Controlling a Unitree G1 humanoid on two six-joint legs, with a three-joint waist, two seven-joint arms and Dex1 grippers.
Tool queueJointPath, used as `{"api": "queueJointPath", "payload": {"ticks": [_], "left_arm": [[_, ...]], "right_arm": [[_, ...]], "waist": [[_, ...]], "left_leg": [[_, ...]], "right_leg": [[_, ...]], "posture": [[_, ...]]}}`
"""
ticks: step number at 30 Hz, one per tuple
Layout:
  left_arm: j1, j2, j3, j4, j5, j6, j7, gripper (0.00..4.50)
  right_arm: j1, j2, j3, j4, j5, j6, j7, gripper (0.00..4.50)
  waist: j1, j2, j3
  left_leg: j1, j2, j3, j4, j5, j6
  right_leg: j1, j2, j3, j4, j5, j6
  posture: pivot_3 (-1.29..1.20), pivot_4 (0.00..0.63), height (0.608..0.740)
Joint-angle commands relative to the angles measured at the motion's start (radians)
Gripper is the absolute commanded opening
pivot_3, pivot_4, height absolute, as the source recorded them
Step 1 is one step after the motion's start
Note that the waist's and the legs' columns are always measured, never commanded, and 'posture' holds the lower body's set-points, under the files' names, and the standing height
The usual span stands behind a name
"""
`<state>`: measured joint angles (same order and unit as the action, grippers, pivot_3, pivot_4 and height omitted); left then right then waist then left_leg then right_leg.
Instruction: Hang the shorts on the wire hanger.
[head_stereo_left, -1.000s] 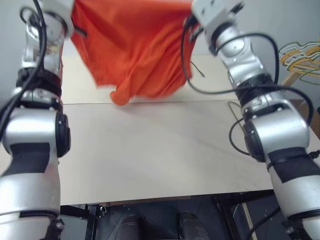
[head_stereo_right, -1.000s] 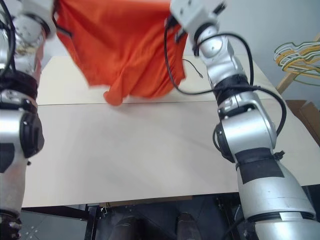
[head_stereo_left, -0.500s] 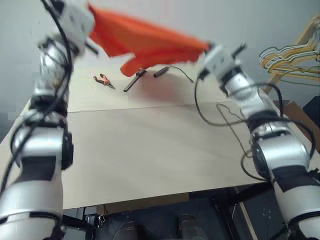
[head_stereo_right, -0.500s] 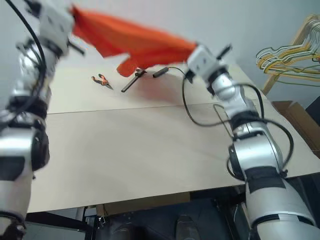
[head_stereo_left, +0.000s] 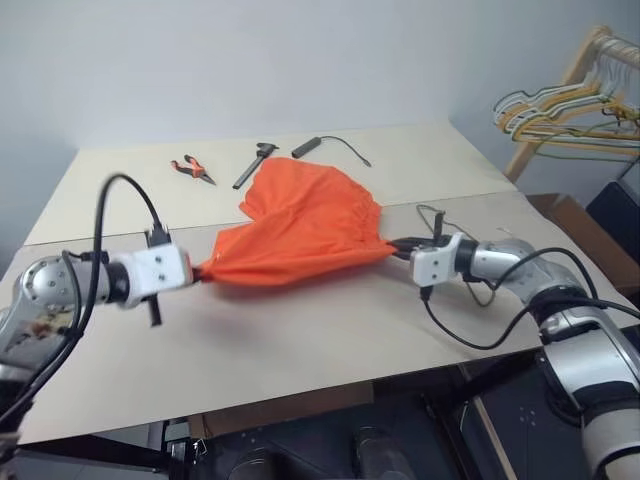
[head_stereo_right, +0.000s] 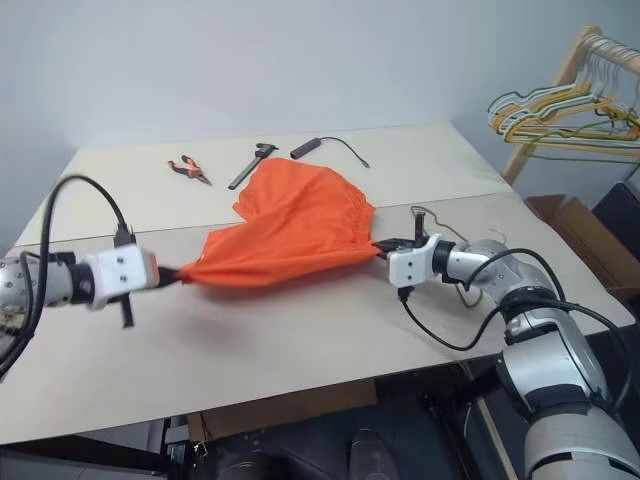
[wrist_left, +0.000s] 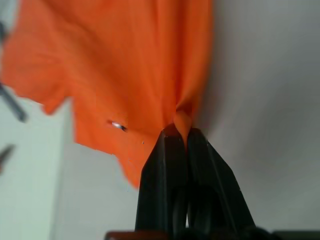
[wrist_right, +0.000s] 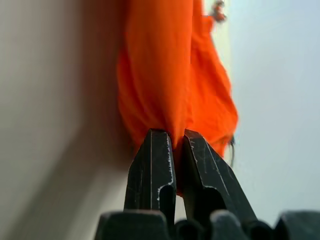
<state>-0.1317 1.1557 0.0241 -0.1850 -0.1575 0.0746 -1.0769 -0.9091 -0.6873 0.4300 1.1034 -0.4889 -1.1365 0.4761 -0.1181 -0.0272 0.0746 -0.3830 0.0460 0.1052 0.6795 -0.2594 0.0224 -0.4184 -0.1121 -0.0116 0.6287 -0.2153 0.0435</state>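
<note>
The bright orange shorts lie stretched across the middle of the table, pulled taut between both grippers. My left gripper is shut on one corner of the shorts, low over the table. Opposite it, my right gripper is shut on the other end of the shorts. The thin wire hanger lies on the table just behind my right gripper, mostly hidden by that arm.
Orange-handled pliers, a black tool and a black cable lie at the far side of the table. A wooden rack with coloured hangers stands to the right, above a cardboard box.
Both arms swung down from high overhead to just above the table, bringing the shorts from hanging in the air to lying stretched on the tabletop. The camera tilted as well.
</note>
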Motion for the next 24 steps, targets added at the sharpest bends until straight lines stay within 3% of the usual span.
{"api": "queueJointPath", "payload": {"ticks": [1,6,14,24], "left_arm": [[0.075,0.082,0.083,-0.121,-0.046,0.064,-0.096,0.00],[0.246,0.130,0.174,-0.267,-0.075,0.126,-0.179,0.00],[0.425,0.095,0.288,-0.438,-0.097,0.217,-0.209,0.00],[0.595,0.039,0.408,-0.535,-0.091,0.241,-0.278,0.00]], "right_arm": [[0.023,-0.047,0.007,-0.065,-0.033,-0.058,-0.015,0.02],[0.100,-0.095,0.007,-0.158,-0.048,-0.097,-0.017,0.02],[0.284,-0.195,-0.031,-0.392,0.081,-0.071,0.038,0.02],[0.555,-0.294,-0.085,-0.770,0.244,0.103,0.131,0.02]], "waist": [[0.014,0.000,0.000],[0.033,0.001,0.000],[0.051,0.001,0.001],[0.058,0.000,0.003]], "left_leg": [[0.000,0.000,0.004,0.000,0.000,0.000],[-0.001,0.001,0.009,0.000,0.000,0.000],[0.001,0.002,0.009,0.000,0.000,0.000],[0.004,0.003,0.009,0.000,-0.002,0.000]], "right_leg": [[-0.001,0.000,0.000,0.001,0.000,0.000],[-0.003,0.000,0.001,0.001,-0.002,-0.002],[-0.001,0.001,0.001,0.000,-0.003,-0.004],[0.000,0.002,0.002,0.001,-0.008,-0.009]], "posture": [[0.01,0.052,0.740],[0.00,0.063,0.740],[0.00,0.079,0.740],[-0.01,0.098,0.740]]}}
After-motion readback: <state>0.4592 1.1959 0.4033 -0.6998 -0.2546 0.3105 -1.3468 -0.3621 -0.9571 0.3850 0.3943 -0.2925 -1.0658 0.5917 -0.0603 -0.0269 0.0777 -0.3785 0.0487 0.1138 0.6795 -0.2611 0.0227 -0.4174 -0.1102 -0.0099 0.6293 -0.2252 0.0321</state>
